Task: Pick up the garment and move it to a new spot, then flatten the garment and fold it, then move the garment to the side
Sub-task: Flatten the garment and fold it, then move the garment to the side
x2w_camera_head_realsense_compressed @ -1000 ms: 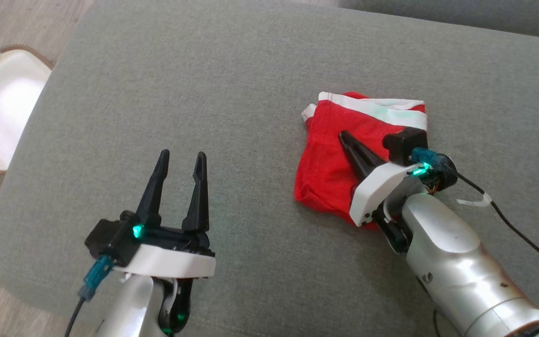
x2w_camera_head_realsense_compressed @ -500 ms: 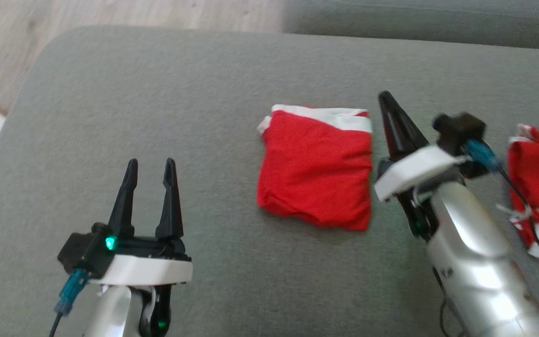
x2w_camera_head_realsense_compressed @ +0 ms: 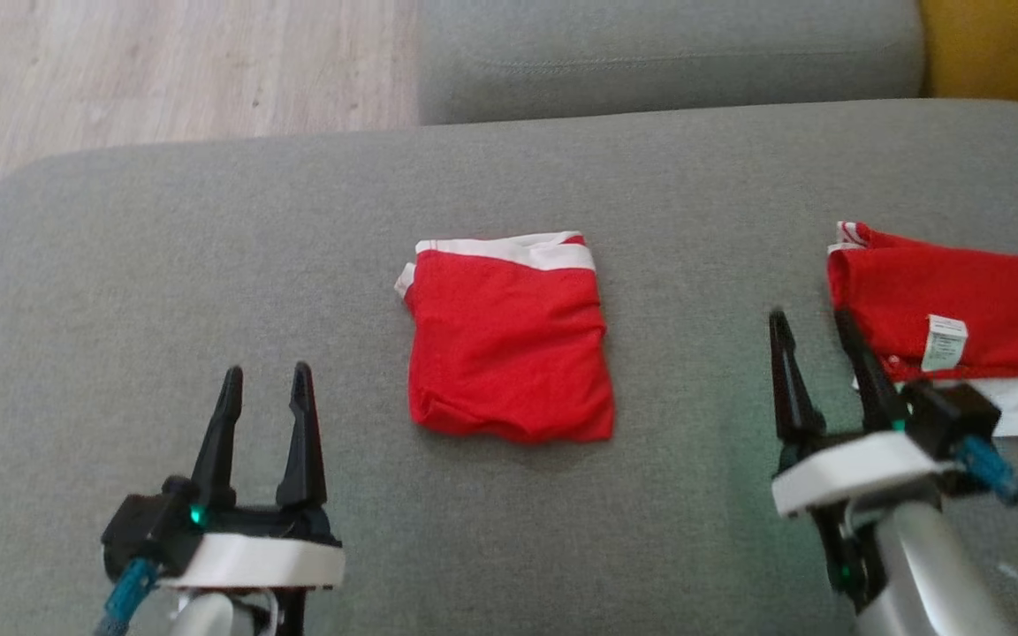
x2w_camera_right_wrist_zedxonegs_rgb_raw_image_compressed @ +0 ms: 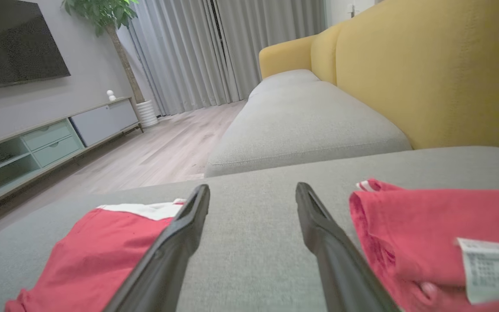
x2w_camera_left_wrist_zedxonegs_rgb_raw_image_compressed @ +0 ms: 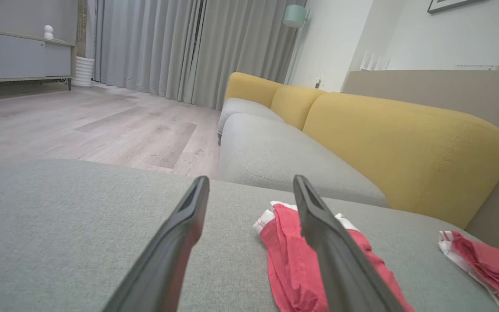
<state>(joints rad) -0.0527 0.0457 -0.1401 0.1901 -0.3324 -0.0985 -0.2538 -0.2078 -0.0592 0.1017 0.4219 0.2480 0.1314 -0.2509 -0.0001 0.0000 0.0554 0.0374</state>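
Your 2 pairs of jaws are apart and empty, so pinch the folded red garment (x2w_camera_head_realsense_compressed: 509, 340), likely soft and floppy, by its thick edge.

The wide grey seat cushion (x2w_camera_head_realsense_compressed: 208, 265) of the sofa carries two pieces of clothing, well apart from each other. Near its middle lies the folded red garment (x2w_camera_head_realsense_compressed: 509, 344), a flat, almost square packet with a white band (x2w_camera_head_realsense_compressed: 509, 252) along its far edge. Near the right side lies a second red garment (x2w_camera_head_realsense_compressed: 942, 296), less neatly laid, with a white label (x2w_camera_head_realsense_compressed: 943, 343) facing up
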